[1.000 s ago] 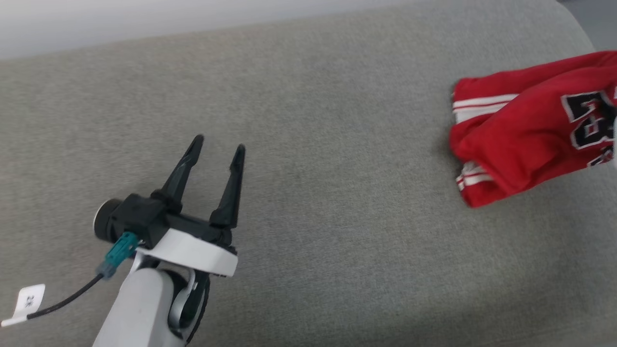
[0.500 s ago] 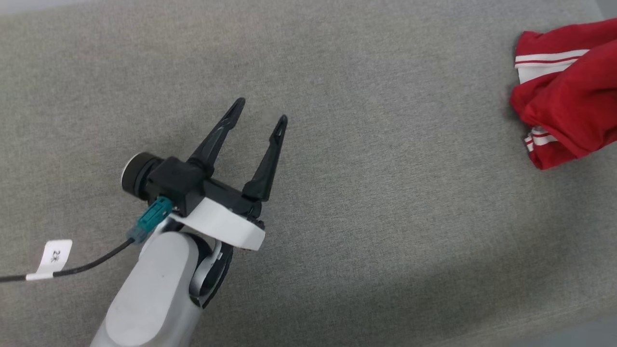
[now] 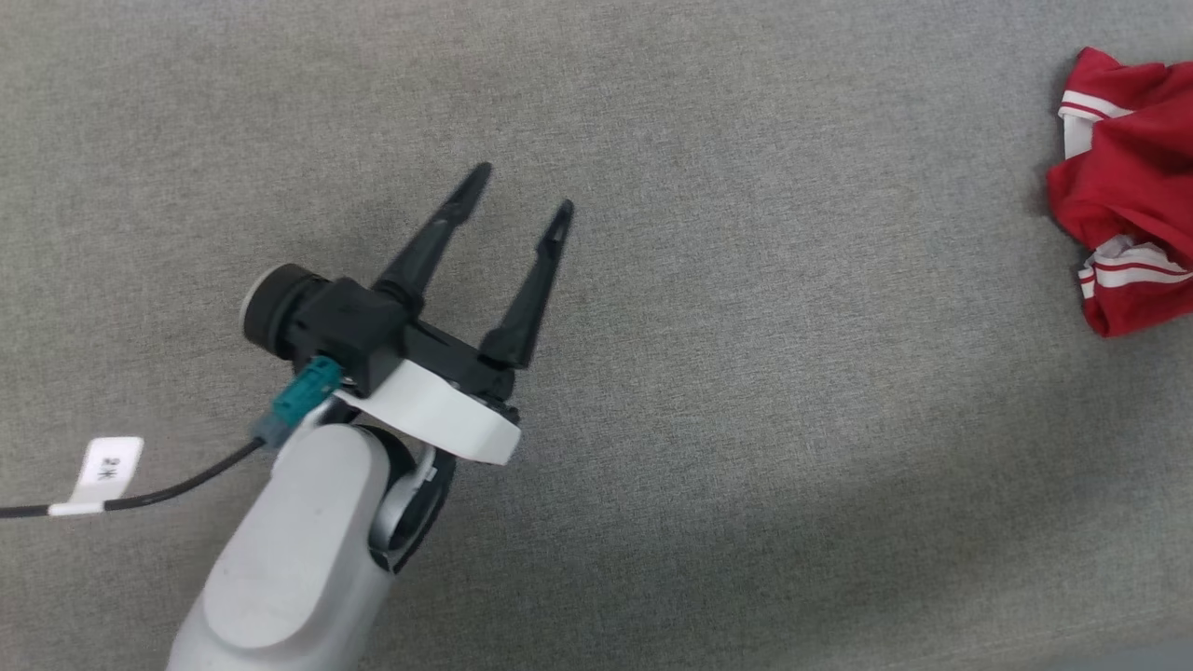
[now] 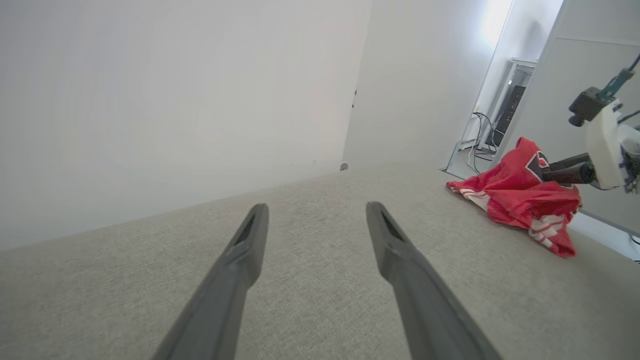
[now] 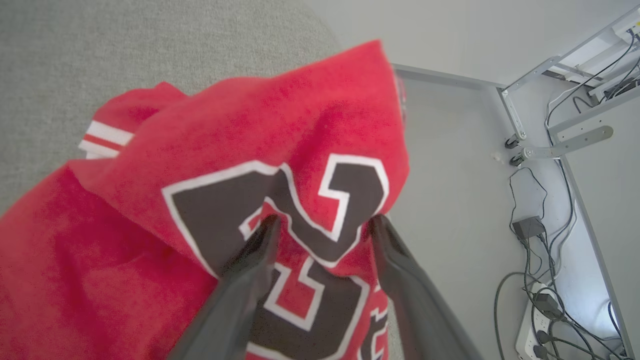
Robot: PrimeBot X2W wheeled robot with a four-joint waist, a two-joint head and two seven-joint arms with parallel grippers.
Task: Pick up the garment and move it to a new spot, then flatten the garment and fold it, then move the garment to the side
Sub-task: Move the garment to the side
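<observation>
**Left jaws empty, right jaws at the garment**

I note the left gripper (image 3: 521,188) over the grey surface (image 3: 746,419), well left of the garment (image 3: 1123,186), jaws wide apart and empty. The garment lies bunched on the surface. The right gripper (image 5: 325,220) is at the garment's print, jaws spread, tips against fabric; grip unconfirmed.
</observation>
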